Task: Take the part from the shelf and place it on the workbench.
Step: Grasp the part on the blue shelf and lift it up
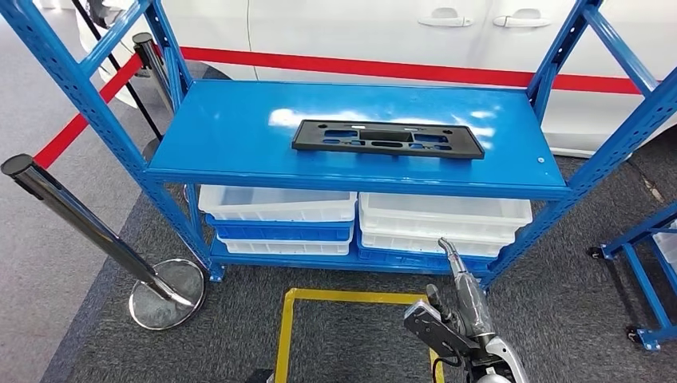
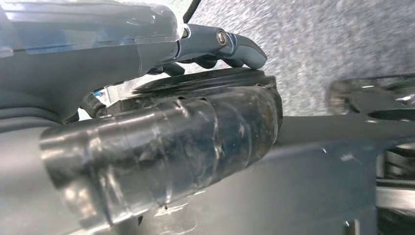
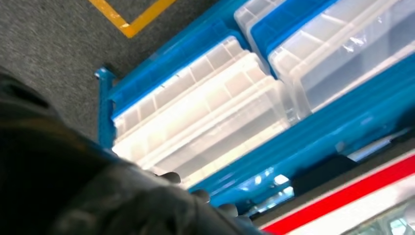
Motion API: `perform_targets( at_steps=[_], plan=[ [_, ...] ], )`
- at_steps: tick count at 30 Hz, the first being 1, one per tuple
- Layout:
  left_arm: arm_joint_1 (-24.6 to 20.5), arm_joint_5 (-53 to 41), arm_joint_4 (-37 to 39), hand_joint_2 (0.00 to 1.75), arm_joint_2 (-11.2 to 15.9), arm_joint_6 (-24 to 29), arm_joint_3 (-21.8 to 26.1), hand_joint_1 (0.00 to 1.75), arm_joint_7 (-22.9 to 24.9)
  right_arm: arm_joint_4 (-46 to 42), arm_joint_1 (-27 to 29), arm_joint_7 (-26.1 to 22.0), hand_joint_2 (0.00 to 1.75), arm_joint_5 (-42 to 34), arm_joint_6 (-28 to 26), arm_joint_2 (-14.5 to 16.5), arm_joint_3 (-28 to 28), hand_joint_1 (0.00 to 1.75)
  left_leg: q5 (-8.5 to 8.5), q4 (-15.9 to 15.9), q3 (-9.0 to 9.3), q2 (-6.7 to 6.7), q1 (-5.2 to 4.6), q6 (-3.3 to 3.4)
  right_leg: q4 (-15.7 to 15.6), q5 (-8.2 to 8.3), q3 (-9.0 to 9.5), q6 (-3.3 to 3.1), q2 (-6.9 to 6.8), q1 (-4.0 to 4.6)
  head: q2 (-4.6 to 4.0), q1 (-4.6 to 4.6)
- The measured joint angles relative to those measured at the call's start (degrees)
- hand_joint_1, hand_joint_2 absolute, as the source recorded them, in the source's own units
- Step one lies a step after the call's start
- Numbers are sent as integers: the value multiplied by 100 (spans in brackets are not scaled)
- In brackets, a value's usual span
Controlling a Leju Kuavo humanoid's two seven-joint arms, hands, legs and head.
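My right hand (image 1: 457, 315) sits low before shelf (image 1: 351, 171), fingers pointing up, holding nothing; black part (image 1: 388, 138) untouched. Left hand (image 2: 215, 46): grip unclear.

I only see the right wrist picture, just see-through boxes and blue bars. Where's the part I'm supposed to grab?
Observer: The black part lies flat on the top board of the blue shelf, one level above those boxes.
Operator: Is my right hand close to it?
Observer: No. The right hand is low in front of the shelf, below that board, and it holds nothing.
Operator: Is other stuff lying on that board too?
Observer: No, the part is the one thing on it.
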Motion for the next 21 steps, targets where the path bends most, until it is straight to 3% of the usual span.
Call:
perform_targets(
  at_steps=[2,4,6,8,10,11,12,13,15,16,18,21],
  plan=[
    [2,1,4,0,2,-1,1,0,0,9,-12,2,0,0,1,1,7,0,299,-331,40,1,-22,82,19,-99,42,75,-3,2,0,7],
    [-1,5,7,0,2,3,3,0,0,11,-27,3,0,-1,1,2,11,0,292,-357,58,-7,-39,199,28,-110,54,131,-5,3,1,6],
    [6,21,7,0,-1,29,7,0,0,10,-47,2,0,-14,16,0,19,0,275,-431,155,-6,-18,265,227,-97,-25,176,-14,-3,1,14],
    [-6,45,7,0,-9,67,10,0,-3,12,-117,29,0,-43,81,-1,58,0,240,-496,280,0,1,309,801,-213,-361,230,-30,-19,1,35],
    [-25,70,7,0,-18,94,19,0,-9,30,-226,100,0,-82,178,0,132,0,178,-511,361,2,0,334,1459,-490,-842,275,-41,-38,1,45],
    [-30,82,7,0,-22,109,26,0,-10,49,-288,142,0,-102,226,2,182,0,138,-507,401,-1,-2,337,1629,-560,-1020,286,-44,-45,1,45],
    [-32,91,7,0,-27,126,34,0,-9,75,-368,181,0,-116,265,4,236,0,95,-504,452,-5,-2,338,1607,-490,-1104,286,-46,-49,1,47],
    [-33,97,7,0,-35,140,42,0,-7,109,-464,217,0,-126,291,8,296,0,53,-501,510,-8,-3,334,1392,-275,-1091,276,-48,-50,1,47],
    [-39,109,7,0,-61,159,51,0,0,200,-675,291,0,-149,312,13,423,0,-27,-503,630,-12,-5,315,661,313,-895,223,-48,-35,0,46],
    [-46,110,7,0,-75,161,55,0,1,250,-768,324,0,-171,308,15,483,0,-53,-506,656,-17,-6,296,363,449,-822,186,-51,-10,0,47],
    [-56,76,7,0,-95,139,65,0,2,325,-885,382,0,-216,286,20,584,0,-103,-493,653,-26,-17,248,118,535,-768,138,-46,26,-1,52],
    [-58,-63,7,0,-101,106,67,0,8,365,-921,447,0,-237,230,30,696,0,-106,-471,644,-15,-37,299,39,611,-736,185,-33,21,0,51]
  ],
)
